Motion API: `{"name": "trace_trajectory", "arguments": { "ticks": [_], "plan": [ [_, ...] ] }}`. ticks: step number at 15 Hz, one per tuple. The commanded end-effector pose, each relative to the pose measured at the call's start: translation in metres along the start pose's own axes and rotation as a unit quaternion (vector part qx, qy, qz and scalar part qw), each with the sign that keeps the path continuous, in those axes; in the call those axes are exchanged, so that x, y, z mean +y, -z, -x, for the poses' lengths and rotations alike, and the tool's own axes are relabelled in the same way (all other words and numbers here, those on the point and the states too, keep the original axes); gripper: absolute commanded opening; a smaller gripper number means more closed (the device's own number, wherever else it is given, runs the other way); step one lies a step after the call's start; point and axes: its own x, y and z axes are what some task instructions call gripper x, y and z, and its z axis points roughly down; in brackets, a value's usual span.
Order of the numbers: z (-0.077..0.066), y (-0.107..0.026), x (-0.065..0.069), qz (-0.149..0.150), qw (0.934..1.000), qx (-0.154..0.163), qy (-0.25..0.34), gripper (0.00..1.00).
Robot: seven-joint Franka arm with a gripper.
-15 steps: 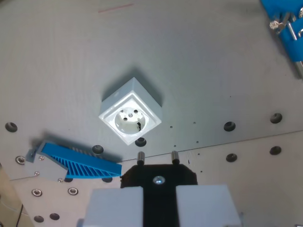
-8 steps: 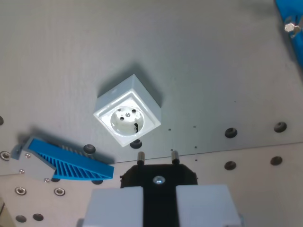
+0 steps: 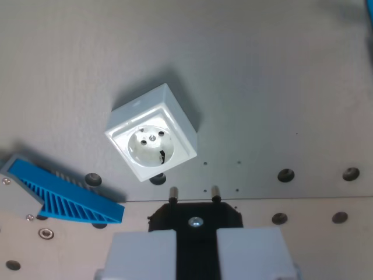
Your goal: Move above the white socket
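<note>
**White socket ahead of held plug, offset to the wrist view's left**

At the wrist view's left edge, a blue ribbed wedge point(image 3: 70, 198) on a grey bracket point(image 3: 17, 195) lies on the grey perforated table point(image 3: 262, 87), its thin end pointing toward the view's centre. A screw hole shows just beyond its upper edge.

Right of the wedge stands the white socket point(image 3: 151, 143), a cube-shaped housing turned corner-on, its round recess with two pin holes and a centre screw facing the camera. It sits on the table above and slightly left of the end effector, apart from it.

At bottom centre, the gripper point(image 3: 196, 254) shows two pale grey fingers point(image 3: 143, 254) closed on a black plug point(image 3: 195, 219). The plug's two metal pins point(image 3: 173, 194) point up the frame toward the socket; the left pin lies just below the socket's lower corner, without contact. The camera looks down along the gripper at the table.

Further right, a seam crosses the table, with screw holes on both sides of it.
</note>
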Motion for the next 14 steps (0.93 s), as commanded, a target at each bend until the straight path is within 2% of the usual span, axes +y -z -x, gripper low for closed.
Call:
{"name": "trace_trajectory", "arguments": {
  "ticks": [1,14],
  "plan": [
    [0.006,-0.017,-0.003,0.005,0.9939,0.047,0.100,0.00],
    [0.032,-0.081,-0.019,0.016,0.9803,0.047,0.191,0.00]
  ]
}}
